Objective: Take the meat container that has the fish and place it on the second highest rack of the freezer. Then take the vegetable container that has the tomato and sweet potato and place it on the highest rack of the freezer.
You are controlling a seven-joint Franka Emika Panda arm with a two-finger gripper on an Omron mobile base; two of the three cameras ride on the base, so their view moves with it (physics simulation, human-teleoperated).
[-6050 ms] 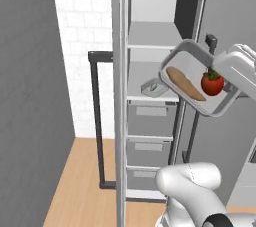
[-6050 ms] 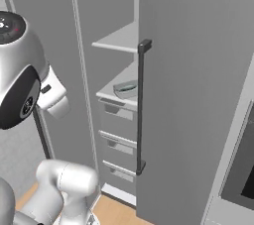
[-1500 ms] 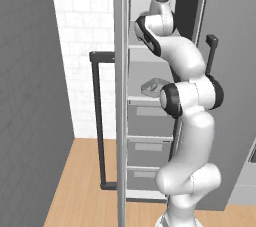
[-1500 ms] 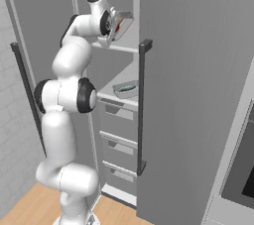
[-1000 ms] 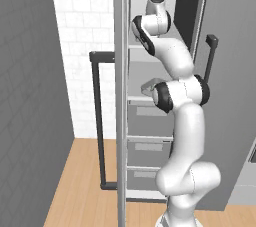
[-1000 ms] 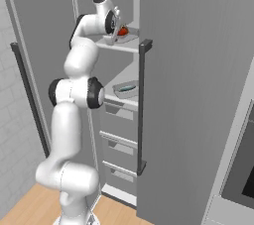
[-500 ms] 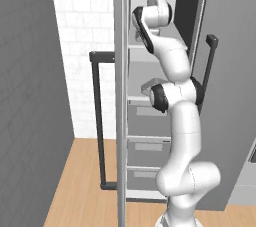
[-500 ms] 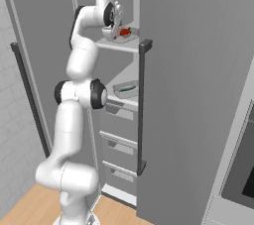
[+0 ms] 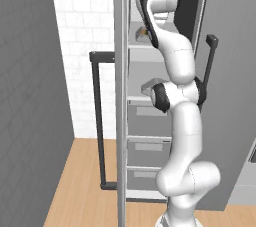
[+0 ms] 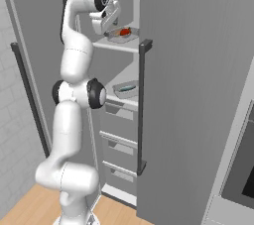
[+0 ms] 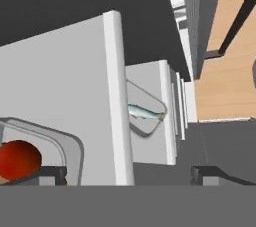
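The vegetable container (image 10: 119,35) rests on the highest rack (image 10: 124,44) of the freezer (image 10: 119,115), with the red tomato (image 10: 125,31) and the sweet potato (image 10: 115,34) in it. My gripper (image 10: 111,23) is open just above the container's near edge, holding nothing. In the hand view the gripper (image 11: 130,173) hovers over the rack (image 11: 65,91), and the tomato (image 11: 17,158) shows inside the container's rim (image 11: 55,138) at the lower left. One rack below lies the meat container (image 10: 126,89) with the fish (image 11: 145,113).
The freezer door (image 10: 198,95) with its long black bar handle (image 10: 142,105) stands open on the right, close to the arm. Three grey drawers (image 9: 147,146) sit under the racks. A second door edge (image 9: 120,96) and black handle (image 9: 97,121) stand to the left.
The jaws have opened and let go of the vegetable container, which stays on the highest rack. The hand has drawn back a little from it.
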